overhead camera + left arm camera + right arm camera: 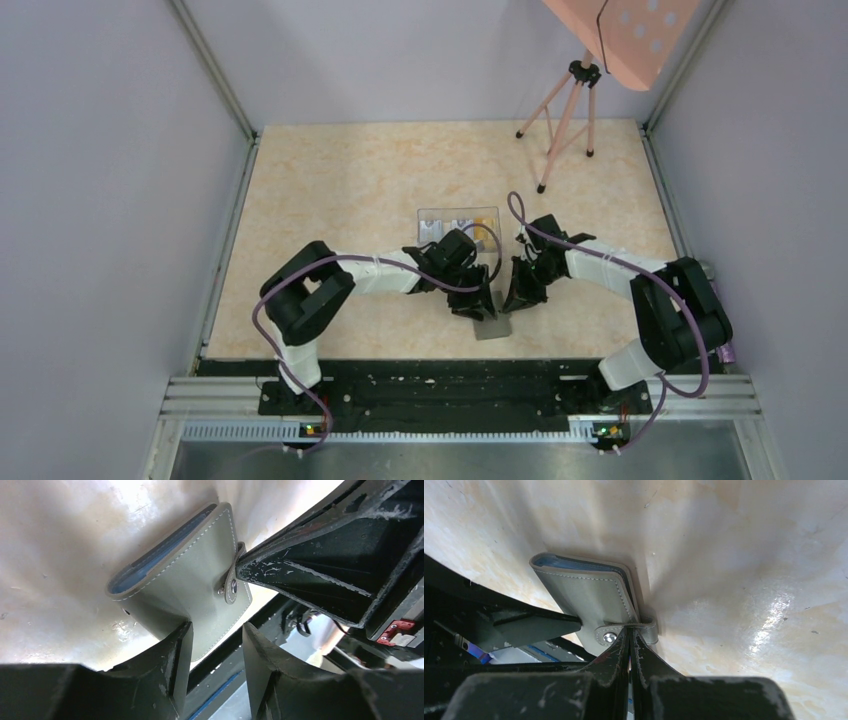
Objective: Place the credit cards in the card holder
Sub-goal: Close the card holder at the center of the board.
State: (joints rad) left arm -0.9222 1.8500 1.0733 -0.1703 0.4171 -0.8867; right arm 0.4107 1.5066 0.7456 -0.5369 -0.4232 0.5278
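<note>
Plain pale lilac-grey walls (100,200) close in on three sides of a beige marbled tabletop (350,180), glossy under soft diffuse light, with a slim-legged pink tripod (562,130) at its far right corner beneath a pink perforated panel (630,35), and a silver ribbed metal rail (210,398) along the near edge.

surface: beige marbled table (350,180) | centre of frame: clear box (458,222) | lower centre, at table's near edge: grey card holder (492,326) | upper right: pink tripod (560,130)
</note>
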